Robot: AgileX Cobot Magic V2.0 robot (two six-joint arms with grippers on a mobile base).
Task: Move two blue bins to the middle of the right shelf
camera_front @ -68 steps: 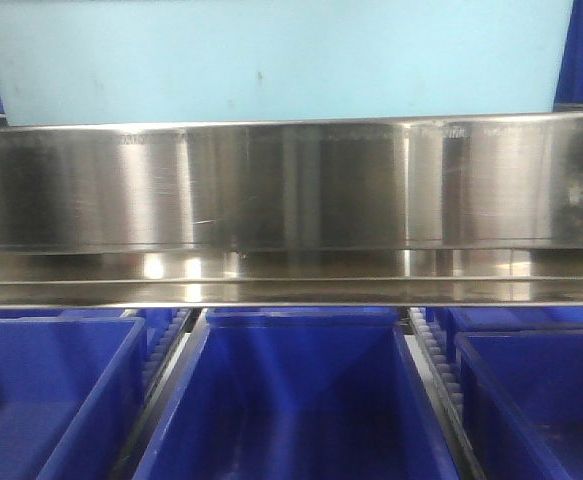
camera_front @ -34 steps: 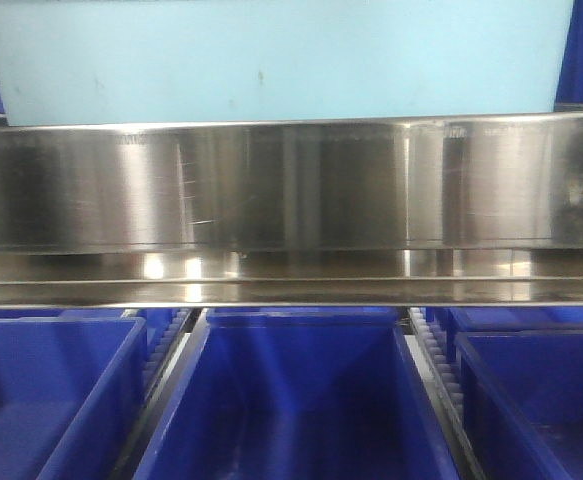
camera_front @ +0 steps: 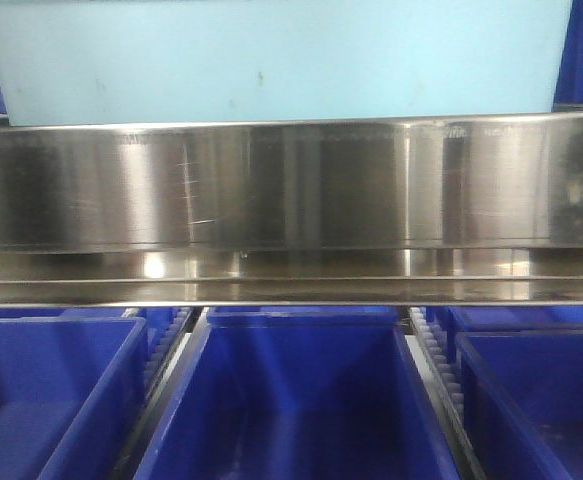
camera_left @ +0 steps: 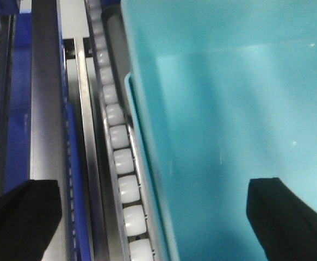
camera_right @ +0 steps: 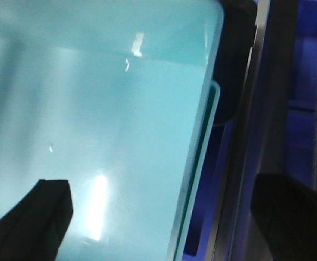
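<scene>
One pale blue bin [camera_front: 271, 60] stands on the stainless-steel shelf tier, just behind its wide front rail [camera_front: 291, 185]. In the left wrist view my left gripper [camera_left: 153, 190] is open and straddles the left wall of the bin [camera_left: 229, 109]. One finger [camera_left: 283, 217] is inside the tub and the other [camera_left: 22, 212] is outside, over the rack. In the right wrist view my right gripper [camera_right: 163, 187] is also open, astride the right rim of the bin [camera_right: 93, 109]. Neither gripper's fingers touch the walls.
Three dark blue crates [camera_front: 291, 400] [camera_front: 41, 400] [camera_front: 541, 400] sit side by side on the tier below. A track of white rollers [camera_left: 120, 157] runs along the bin's left side. Steel rails and a dark blue crate [camera_right: 305, 136] flank its right side.
</scene>
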